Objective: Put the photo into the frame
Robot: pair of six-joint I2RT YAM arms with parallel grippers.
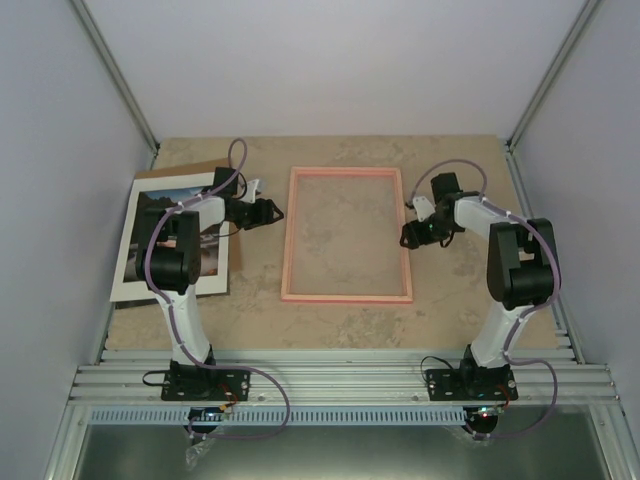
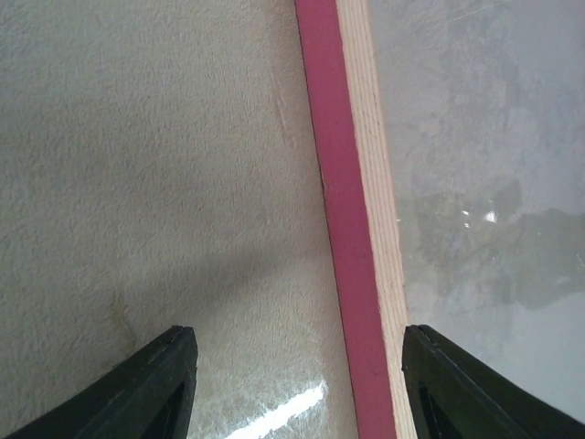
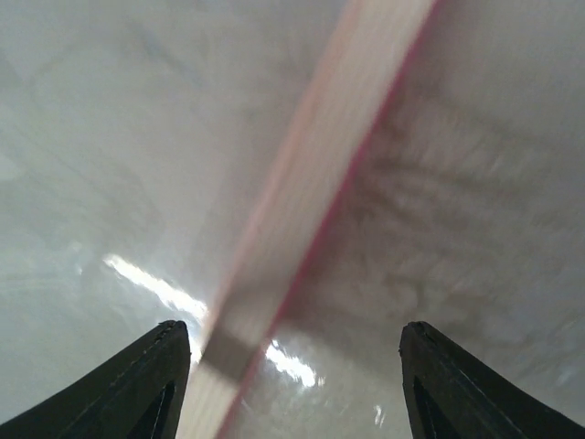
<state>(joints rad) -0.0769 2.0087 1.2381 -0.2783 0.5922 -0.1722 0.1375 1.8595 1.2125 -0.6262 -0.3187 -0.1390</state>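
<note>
The pink frame [image 1: 346, 234] lies flat at the middle of the table. The photo [image 1: 138, 238] lies picture side up at the far left, partly under my left arm, on a brown backing board [image 1: 196, 167]. My left gripper [image 1: 270, 211] is open and empty, hovering just left of the frame's left rail [image 2: 345, 219]. My right gripper [image 1: 408, 237] is open and empty over the frame's right rail [image 3: 311, 210], which is blurred in the right wrist view.
Grey walls stand on the left, back and right. An aluminium rail [image 1: 340, 380] runs along the near edge by the arm bases. Beige tabletop [image 1: 340, 330] lies in front of the frame.
</note>
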